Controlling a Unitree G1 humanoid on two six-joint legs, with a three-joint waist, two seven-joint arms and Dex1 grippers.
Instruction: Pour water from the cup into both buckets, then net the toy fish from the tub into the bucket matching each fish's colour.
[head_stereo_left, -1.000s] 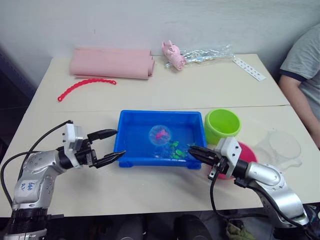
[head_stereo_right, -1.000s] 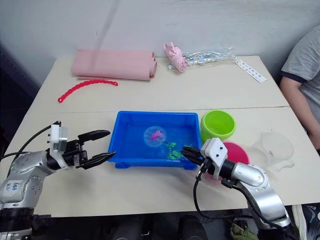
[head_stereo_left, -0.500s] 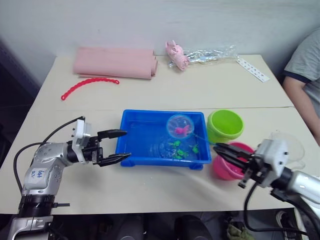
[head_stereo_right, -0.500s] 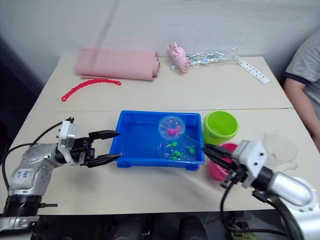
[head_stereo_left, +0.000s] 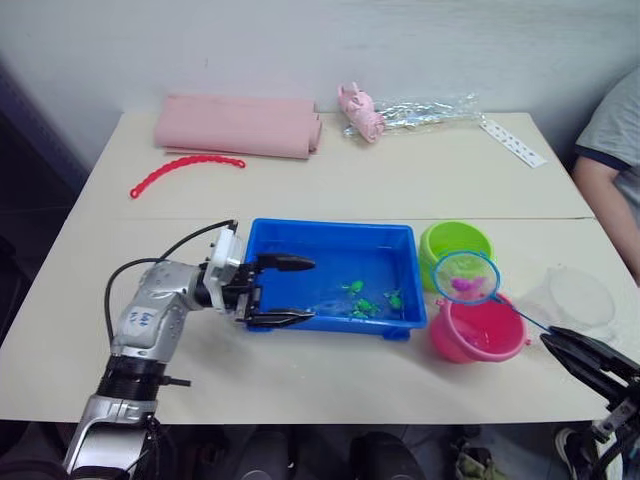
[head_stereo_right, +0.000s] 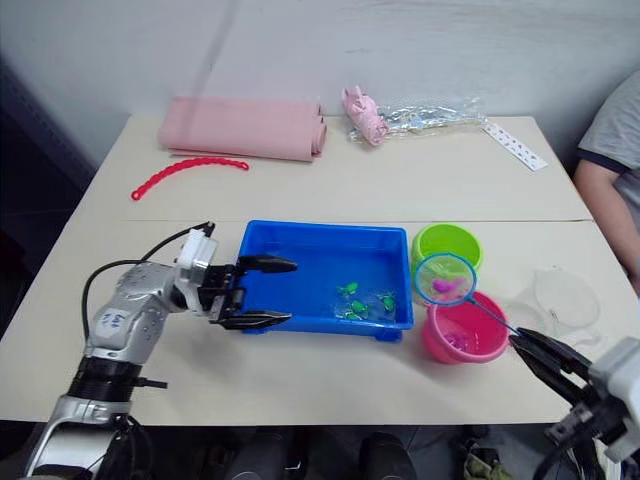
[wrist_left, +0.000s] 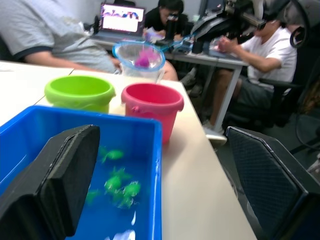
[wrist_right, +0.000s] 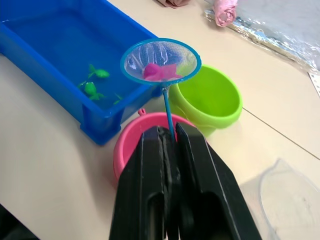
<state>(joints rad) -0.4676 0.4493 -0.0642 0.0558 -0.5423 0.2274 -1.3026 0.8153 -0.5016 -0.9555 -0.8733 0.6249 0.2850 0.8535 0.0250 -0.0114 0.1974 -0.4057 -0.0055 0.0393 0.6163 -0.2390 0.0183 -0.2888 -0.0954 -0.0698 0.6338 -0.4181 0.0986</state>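
Magenta fish (wrist_right: 159, 71) in net (wrist_right: 160, 61), held above pink bucket (head_stereo_left: 478, 331), my R hand (wrist_right: 170, 150) clamped on net stick, L hand (head_stereo_left: 296, 291) spread wide at blue tub (head_stereo_left: 330, 241) corner, green fish (head_stereo_left: 366, 304) in tub, green bucket (head_stereo_left: 455, 243) behind pink, on desk (head_stereo_left: 300, 375).

Well beyond the left jaws, a folded pale pink cloth (head_stereo_left: 238, 126) lies on the cream tabletop (head_stereo_left: 330, 185), a red bead chain (head_stereo_left: 185, 170) beside it. Farther right: a pink plush toy (head_stereo_left: 360, 110), crinkled clear plastic bag (head_stereo_left: 430, 108), white paper strip (head_stereo_left: 513, 142). A seated person's arm (head_stereo_left: 610, 195) borders the right edge.
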